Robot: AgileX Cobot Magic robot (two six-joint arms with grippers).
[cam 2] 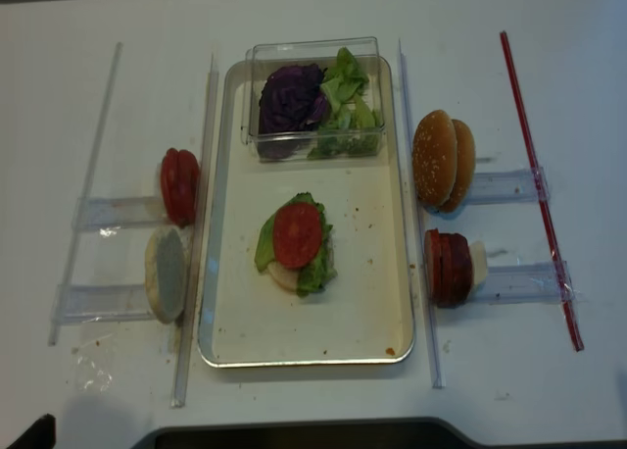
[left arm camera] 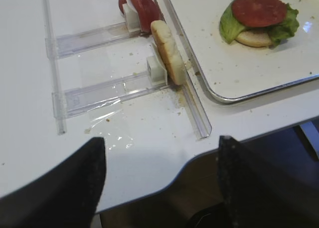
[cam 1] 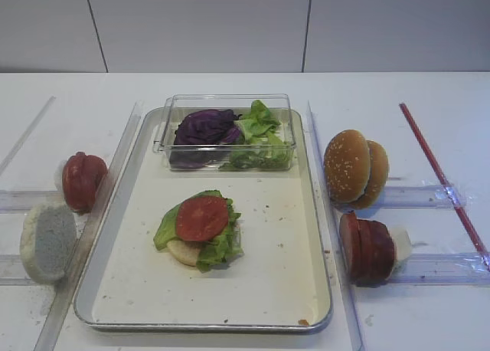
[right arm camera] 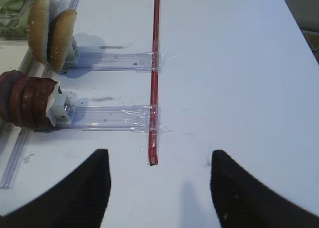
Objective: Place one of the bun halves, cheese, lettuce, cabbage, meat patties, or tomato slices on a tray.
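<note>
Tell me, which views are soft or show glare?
Left wrist view: dark gripper fingers blurred at the bottom, tray rim glints. Right wrist view: gripper equally soft, tape shines. First exterior view: slightly hazy. Realsense view: dimmer, even light, faint shadows beside the buns.

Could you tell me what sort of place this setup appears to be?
Probably a lab bench staged as a burger-assembly station: a metal tray holding a half-built burger, clear plastic racks standing sesame buns and patties on edge, and a plain white tabletop.
</note>
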